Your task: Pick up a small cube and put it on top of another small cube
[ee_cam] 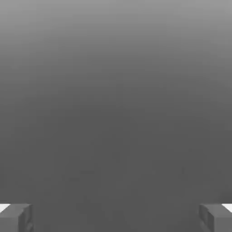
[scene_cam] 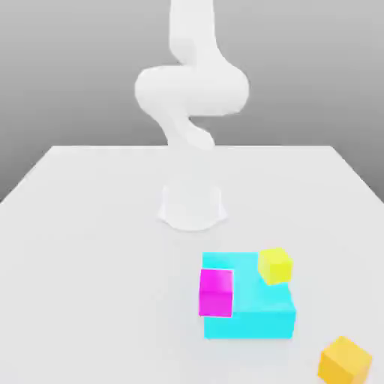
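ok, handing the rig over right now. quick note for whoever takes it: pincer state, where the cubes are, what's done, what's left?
Pincer: open, fingers wide apart, nothing between them; the hand view faces blank grey background.
Cubes, exterior view: magenta cube on top of the flat cyan block, at the near corner toward the view's left. Yellow cube sits on the cyan block's far corner. Orange cube alone on the table, near the view's right.
I see no violet-purple cube.
Done: nothing; no cube gripped or stacked on another small cube.
Left: choose the cube, grasp, lift, place on a second small cube.
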Available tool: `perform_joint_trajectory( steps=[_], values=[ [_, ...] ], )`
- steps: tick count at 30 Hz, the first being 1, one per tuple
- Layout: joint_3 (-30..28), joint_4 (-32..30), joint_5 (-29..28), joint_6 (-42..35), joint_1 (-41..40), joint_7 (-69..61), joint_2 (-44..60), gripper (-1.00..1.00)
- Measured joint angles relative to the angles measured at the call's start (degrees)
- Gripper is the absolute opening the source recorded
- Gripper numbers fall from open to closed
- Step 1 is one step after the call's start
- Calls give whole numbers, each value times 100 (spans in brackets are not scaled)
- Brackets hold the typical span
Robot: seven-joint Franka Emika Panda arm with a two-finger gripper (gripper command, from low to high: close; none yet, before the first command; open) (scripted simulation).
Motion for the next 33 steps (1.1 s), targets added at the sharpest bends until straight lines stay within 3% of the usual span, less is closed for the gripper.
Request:
perform_joint_trajectory(
  steps=[16, 33],
  values=[
    [-566, 921, -189, 446, -870, 619, 3356, 0],
    [-941, 1895, 791, 899, -2075, 494, 6926, 0]
  ],
)
